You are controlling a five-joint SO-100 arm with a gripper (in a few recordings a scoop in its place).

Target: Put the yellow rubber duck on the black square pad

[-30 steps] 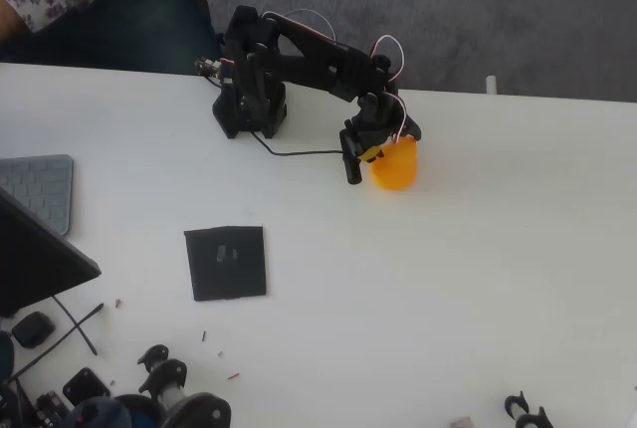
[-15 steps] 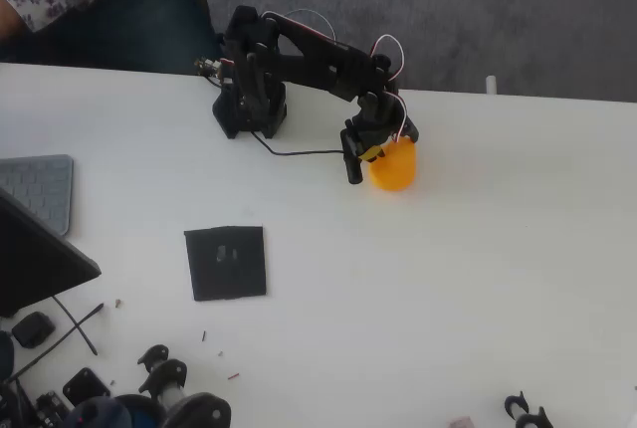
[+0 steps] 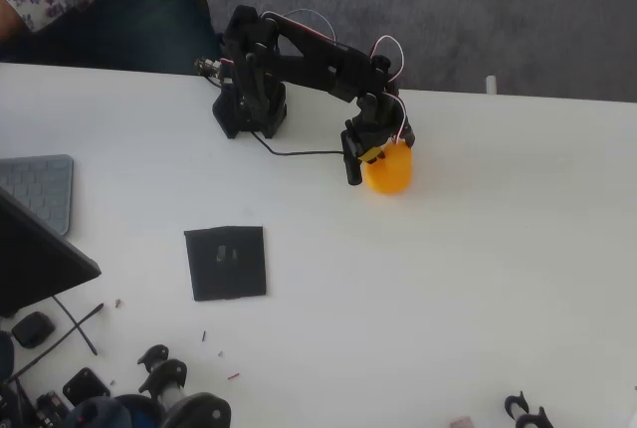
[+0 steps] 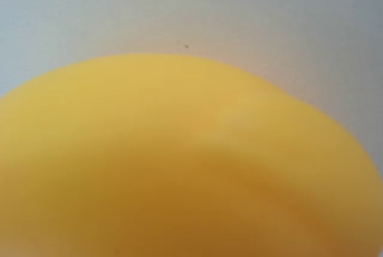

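Fingers at yellow rubber duck (grip unclear); black square pad well apart.

No lettering, brand, number or sign can be read anywhere in the overhead view or the wrist view. The black square pad on the white table carries faint grey marks near its centre, too small and blurred to make out as characters, and the keys of the grey keyboard at the left edge show no legible legends. The yellow rubber duck looms close and soft in the wrist view as plain yellow, with no print on the part of its surface that shows.
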